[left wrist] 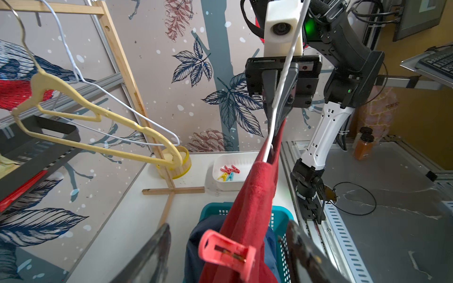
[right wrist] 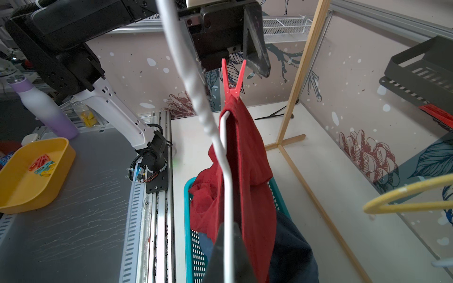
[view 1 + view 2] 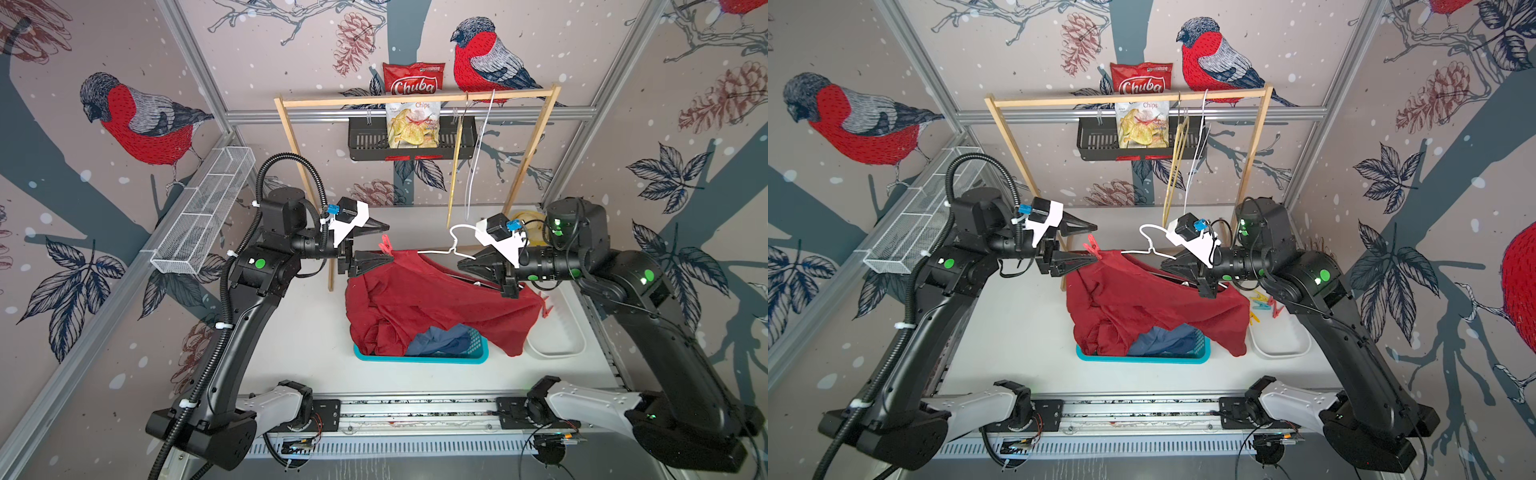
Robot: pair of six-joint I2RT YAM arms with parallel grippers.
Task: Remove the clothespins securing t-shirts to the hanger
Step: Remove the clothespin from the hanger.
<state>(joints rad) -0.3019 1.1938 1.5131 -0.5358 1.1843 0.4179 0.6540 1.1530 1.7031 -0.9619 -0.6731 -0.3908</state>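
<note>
The left gripper (image 3: 390,243) stood wide, its fingers straddling the red clothespin (image 2: 231,78), whose handles pointed back toward its palm. The pin clipped the dark red t-shirt (image 3: 415,299) to the nearer end of the white hanger (image 2: 226,171). The right gripper (image 3: 461,263) was clamped on the wire farther along.

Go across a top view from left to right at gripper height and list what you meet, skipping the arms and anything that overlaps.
wire mesh basket → red clothespin → white hanger → white tray
</note>
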